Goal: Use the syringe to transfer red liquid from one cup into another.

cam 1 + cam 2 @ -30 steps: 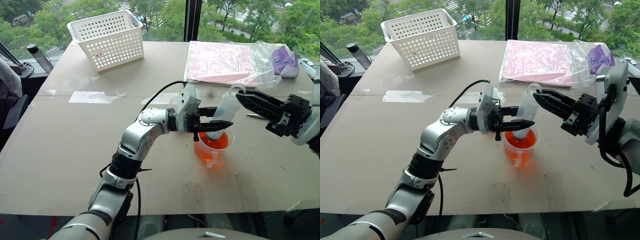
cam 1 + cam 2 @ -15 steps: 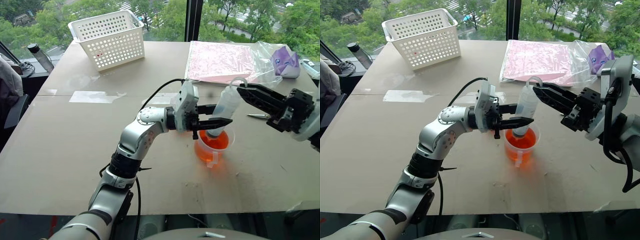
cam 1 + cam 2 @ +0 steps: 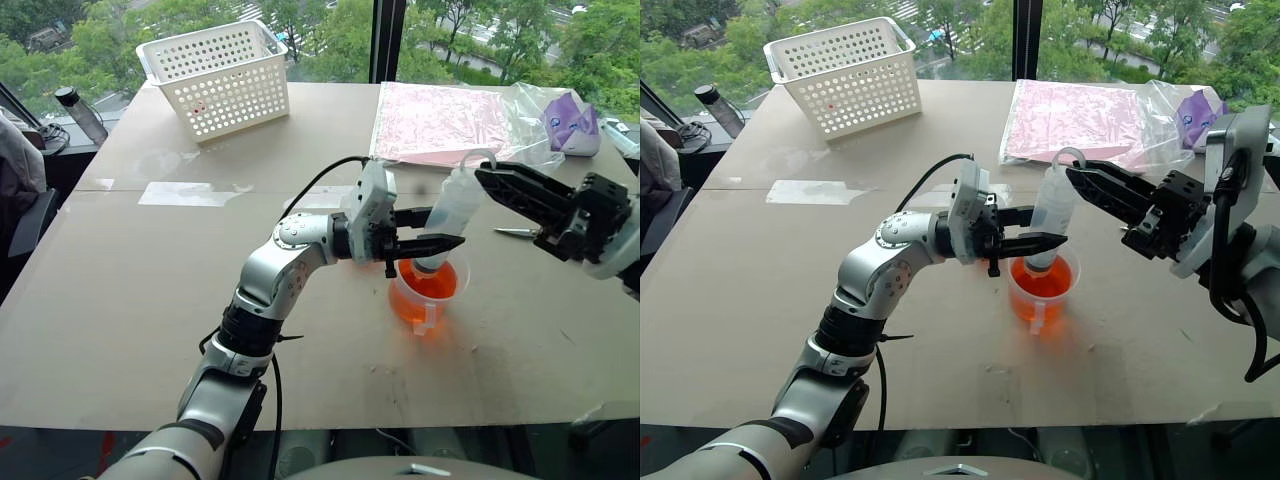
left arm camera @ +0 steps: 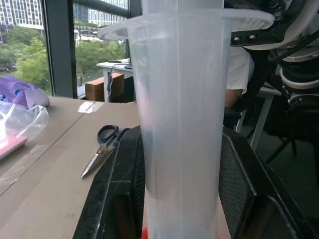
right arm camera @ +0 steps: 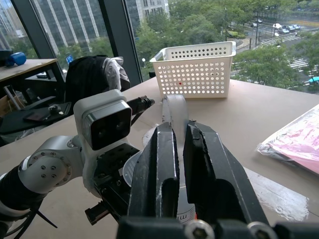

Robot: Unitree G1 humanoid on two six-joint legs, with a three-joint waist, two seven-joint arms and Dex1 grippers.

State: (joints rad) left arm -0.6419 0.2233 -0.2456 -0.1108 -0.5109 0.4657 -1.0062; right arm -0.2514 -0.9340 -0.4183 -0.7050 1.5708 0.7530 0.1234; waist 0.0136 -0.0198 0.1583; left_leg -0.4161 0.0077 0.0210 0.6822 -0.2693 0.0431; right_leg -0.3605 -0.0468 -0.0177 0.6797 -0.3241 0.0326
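1. The syringe (image 3: 448,215) stands tilted over the beaker (image 3: 428,290), its lower end down inside the beaker's rim and its upper end leaning toward the robot's right.
2. The left gripper (image 3: 425,230) reaches in from the robot's left, and its two black fingers (image 4: 124,199) pinch the syringe's barrel on either side, just above the beaker.
3. In the left wrist view the translucent barrel runs upright between those fingers, with its wide flange at the top.
4. The right gripper (image 3: 487,177) comes in from the robot's right, its fingers (image 5: 162,164) pressed close together on the plunger's ring at the syringe's upper end.
5. The beaker sits on the tabletop (image 3: 130,300) near the middle, holding the red liquid (image 3: 420,298); its small handle faces the near edge.
6. Whether any liquid has entered the barrel cannot be told; the part seen in the left wrist view looks whitish.
7. A white perforated basket (image 3: 215,78) stands at the far left of the tabletop.
8. A pink sheet in a clear plastic bag (image 3: 445,125) lies at the far right, with a purple pouch (image 3: 570,122) beside it.
9. A pair of scissors (image 4: 102,149) lies on the tabletop beyond the syringe, toward the robot's right.
10. A dark bottle (image 3: 78,115) stands off the tabletop's far left corner.
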